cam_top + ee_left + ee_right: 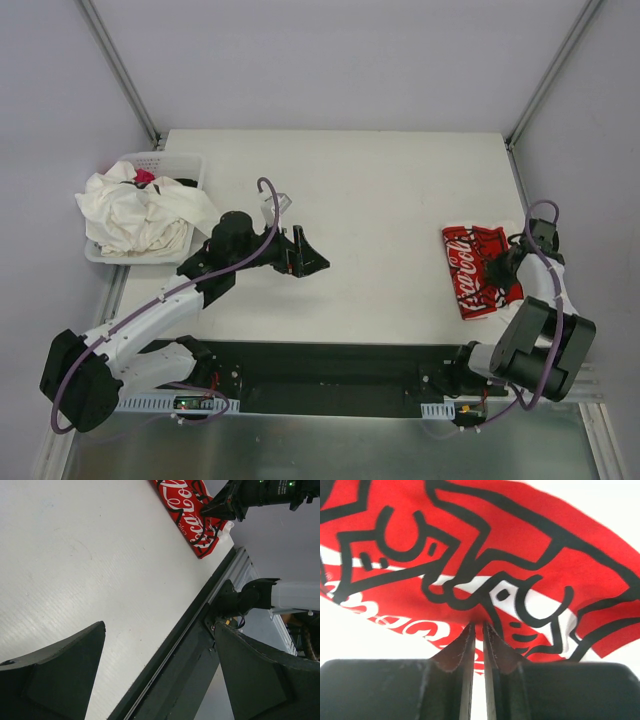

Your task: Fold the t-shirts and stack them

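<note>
Between the two arms the middle of the counter (390,190) lies bare, from its far edge to the black base rail (330,365). The far-left corner is blocked by the white basket (185,160), with off-white t-shirts (130,215) heaped over its rim. The left end effector (159,626), jaws spread wide, hangs just right of that heap. By the right edge the red Coca-Cola cloth (478,262) lies flat, the right end effector (477,626) shut over it.
</note>
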`<action>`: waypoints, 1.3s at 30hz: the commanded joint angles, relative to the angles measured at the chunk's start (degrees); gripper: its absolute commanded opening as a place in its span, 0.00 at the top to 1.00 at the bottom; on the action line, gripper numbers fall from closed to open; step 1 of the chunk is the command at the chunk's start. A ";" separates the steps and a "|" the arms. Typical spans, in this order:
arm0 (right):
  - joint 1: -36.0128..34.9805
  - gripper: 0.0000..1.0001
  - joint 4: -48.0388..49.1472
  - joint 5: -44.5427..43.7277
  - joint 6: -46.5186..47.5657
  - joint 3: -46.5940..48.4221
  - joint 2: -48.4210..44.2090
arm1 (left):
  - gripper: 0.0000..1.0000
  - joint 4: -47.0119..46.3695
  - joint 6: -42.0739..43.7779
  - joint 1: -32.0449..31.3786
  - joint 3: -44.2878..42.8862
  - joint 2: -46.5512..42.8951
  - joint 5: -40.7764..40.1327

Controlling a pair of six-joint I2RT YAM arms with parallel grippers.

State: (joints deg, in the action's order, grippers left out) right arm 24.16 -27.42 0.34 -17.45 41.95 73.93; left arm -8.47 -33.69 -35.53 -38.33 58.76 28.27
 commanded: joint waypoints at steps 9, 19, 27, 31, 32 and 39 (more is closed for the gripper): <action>-9.83 0.82 6.41 17.07 -1.61 -0.65 -10.04 | 0.11 -1.02 -0.06 0.46 -1.66 0.91 -0.15; -14.32 0.84 15.20 20.05 -3.90 -0.30 7.53 | 0.12 -3.66 -1.29 0.46 -2.63 4.87 0.47; -12.57 0.84 15.56 17.95 -2.85 3.39 15.36 | 0.12 -3.57 -0.58 0.46 -1.84 3.03 -2.43; -8.35 0.83 14.59 17.07 -2.50 3.57 16.42 | 0.12 -3.04 -0.41 0.46 -1.58 2.23 -2.96; -6.95 0.83 14.59 16.72 -2.32 3.57 16.33 | 0.12 -2.78 -0.32 0.46 -1.49 2.15 -2.87; -3.51 0.83 13.36 14.34 -1.88 4.63 15.98 | 0.11 -2.25 0.03 0.46 -1.75 1.97 -2.08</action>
State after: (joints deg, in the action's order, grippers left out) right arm 19.14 -13.17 17.67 -20.32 44.47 90.06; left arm -9.58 -33.98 -35.53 -38.30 62.43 26.37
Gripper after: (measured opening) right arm 0.172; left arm 0.884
